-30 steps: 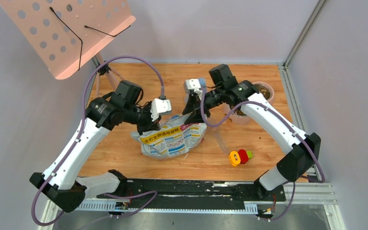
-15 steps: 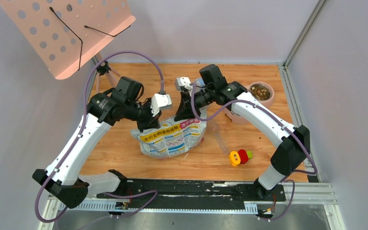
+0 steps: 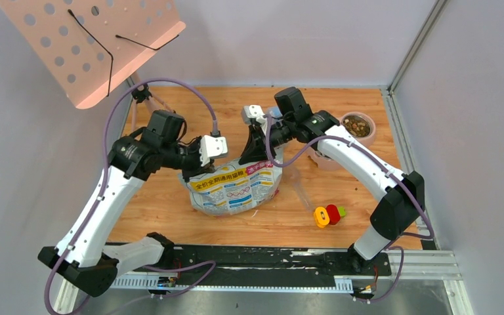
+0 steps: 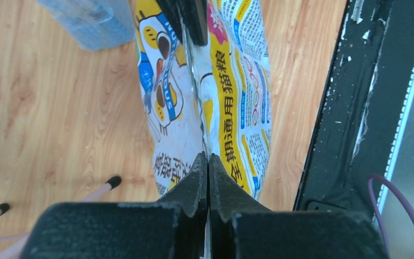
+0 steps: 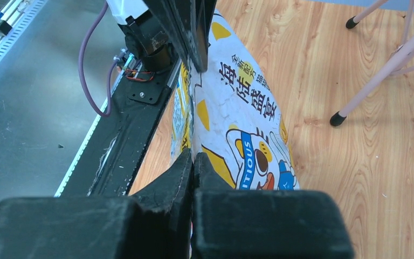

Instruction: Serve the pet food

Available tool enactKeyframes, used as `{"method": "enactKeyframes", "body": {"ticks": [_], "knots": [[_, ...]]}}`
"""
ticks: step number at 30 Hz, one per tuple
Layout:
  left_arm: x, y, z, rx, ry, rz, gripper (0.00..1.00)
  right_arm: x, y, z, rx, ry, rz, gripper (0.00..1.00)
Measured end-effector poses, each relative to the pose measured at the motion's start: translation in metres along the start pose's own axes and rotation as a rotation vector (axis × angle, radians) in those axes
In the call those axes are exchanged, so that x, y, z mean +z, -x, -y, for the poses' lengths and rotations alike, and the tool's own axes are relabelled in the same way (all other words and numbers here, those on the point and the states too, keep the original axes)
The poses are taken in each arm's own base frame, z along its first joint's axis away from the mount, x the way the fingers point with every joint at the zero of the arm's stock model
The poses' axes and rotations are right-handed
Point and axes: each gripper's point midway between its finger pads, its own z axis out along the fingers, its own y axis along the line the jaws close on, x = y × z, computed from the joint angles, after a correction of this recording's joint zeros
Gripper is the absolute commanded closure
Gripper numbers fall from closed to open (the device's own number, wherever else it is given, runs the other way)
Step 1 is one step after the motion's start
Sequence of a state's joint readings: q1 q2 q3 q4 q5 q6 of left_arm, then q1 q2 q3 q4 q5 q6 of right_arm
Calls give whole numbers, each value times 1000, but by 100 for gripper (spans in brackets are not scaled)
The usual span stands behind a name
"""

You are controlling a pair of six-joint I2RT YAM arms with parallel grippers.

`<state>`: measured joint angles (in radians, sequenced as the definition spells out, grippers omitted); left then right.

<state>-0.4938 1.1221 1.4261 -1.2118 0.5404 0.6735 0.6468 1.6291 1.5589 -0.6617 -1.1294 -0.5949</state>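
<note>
The printed pet-food bag (image 3: 236, 187) stands in the middle of the wooden table. My left gripper (image 3: 193, 172) is shut on the left end of its top seam, and my right gripper (image 3: 249, 157) is shut on the right end. In the left wrist view the gripper (image 4: 208, 159) pinches the bag (image 4: 237, 108) edge. The right wrist view shows the same for the other gripper (image 5: 193, 156) on the bag (image 5: 242, 124). Brown pet food (image 3: 356, 125) lies in a pink-rimmed bowl (image 3: 369, 120) at the far right.
A pink perforated music stand (image 3: 92, 39) rises at the far left, and its legs (image 5: 383, 65) stand beside the bag. A red, yellow and green toy (image 3: 327, 214) lies right of the bag. A black rail (image 3: 269, 256) runs along the near edge. A bluish object (image 4: 86, 21) sits behind the bag.
My right arm moved slightly left at the bag and its jaws closed on the top seam. My left arm shifted slightly left, still gripping the bag.
</note>
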Motion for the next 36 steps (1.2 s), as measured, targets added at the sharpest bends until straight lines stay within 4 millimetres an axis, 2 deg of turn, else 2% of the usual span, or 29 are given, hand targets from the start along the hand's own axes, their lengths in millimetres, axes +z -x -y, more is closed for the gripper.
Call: {"method": "enactKeyframes", "body": {"ticks": [8,16,18,19,20,21,22,23,24,25,26,28,29,32,36], "knots": [[-34,-13,-1,23,85,6,99,-7,-3,3,-22,-8,-8,100],[-64,-39,4,43,192,-74,99,-26,-9,9,16,-50,-29,100],[-72,-63,12,15,213,-166,93,-37,-12,15,35,-82,-37,100],[-75,-74,16,4,220,-208,83,-42,-14,18,43,-98,-40,100],[-78,-84,21,-7,224,-247,78,-47,-15,20,52,-112,-43,100],[-81,-90,24,-6,228,-271,65,-50,-16,21,59,-122,-45,100],[-84,-94,27,-6,235,-292,59,-53,-16,22,61,-132,-48,100],[-87,-97,28,-2,244,-304,45,-55,-16,24,61,-140,-50,100],[-90,-97,30,-1,248,-308,39,-57,-17,25,63,-147,-52,100],[-93,-95,31,4,251,-303,30,-58,-17,25,64,-149,-53,100],[-95,-89,33,5,254,-284,27,-58,-16,25,64,-150,-53,100],[-100,-71,34,11,255,-217,15,-58,-16,24,67,-149,-55,100],[-101,-59,36,10,250,-170,4,-58,-17,24,69,-148,-55,100],[-94,-24,35,-30,213,-9,0,-57,-17,23,70,-145,-56,99],[-65,7,11,-101,155,127,0,-54,-16,21,69,-138,-57,98]]}}
